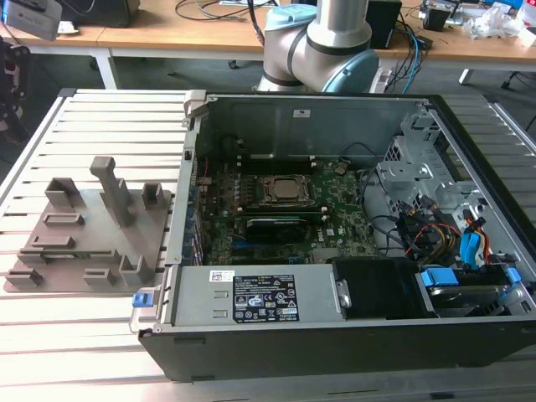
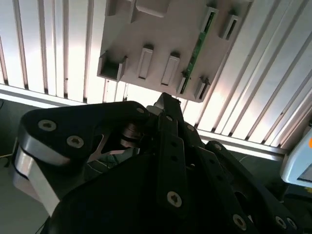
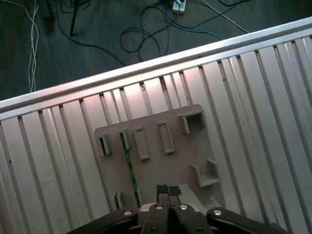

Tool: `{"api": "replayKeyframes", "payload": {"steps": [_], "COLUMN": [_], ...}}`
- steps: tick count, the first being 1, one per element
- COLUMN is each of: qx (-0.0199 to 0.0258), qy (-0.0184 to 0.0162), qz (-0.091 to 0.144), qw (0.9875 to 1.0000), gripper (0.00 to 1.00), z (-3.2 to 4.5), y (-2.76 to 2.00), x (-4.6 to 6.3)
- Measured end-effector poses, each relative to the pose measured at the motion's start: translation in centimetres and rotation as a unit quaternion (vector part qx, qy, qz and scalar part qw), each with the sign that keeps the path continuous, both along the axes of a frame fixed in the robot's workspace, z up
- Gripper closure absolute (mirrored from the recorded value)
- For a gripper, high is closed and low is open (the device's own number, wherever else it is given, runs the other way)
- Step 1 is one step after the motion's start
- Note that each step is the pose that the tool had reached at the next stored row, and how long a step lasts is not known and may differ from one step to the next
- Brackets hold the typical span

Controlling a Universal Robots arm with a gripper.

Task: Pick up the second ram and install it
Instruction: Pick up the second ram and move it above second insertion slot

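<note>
Within gray holder (image 3: 163, 171): second ram (image 3: 129, 170), edgewise.

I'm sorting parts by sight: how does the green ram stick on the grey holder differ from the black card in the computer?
The ram stick is green; the black card is dark all over. The ram stick sits in the grey holder, the black card on the motherboard. Both are long and narrow.

Open room above the second ram (image 3: 129, 170) on the grey fixture plate (image 3: 156, 170), low slot blocks (image 3: 142, 143) just beside it.
</note>
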State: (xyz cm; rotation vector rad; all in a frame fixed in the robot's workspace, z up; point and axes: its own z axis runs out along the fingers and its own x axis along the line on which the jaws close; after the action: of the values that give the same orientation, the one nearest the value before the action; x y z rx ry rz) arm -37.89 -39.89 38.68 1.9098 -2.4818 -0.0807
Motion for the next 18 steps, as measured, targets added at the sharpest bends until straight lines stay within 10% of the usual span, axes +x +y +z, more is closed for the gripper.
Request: {"api": "replayKeyframes", "payload": {"steps": [7, 14, 18], "qx": [0.0000, 0.0000, 0.0000], "qy": [0.0000, 0.0000, 0.0000], "qz": [0.060, 0.127, 0.127], "qw": [0.9982, 0.9919, 0.9919], "gripper": [0.89, 0.89, 0.89], "z": [0.00, 0.00, 0.00], "y": [0.00, 0.00, 0.00], "x": [0.00, 0.00, 0.00]}}
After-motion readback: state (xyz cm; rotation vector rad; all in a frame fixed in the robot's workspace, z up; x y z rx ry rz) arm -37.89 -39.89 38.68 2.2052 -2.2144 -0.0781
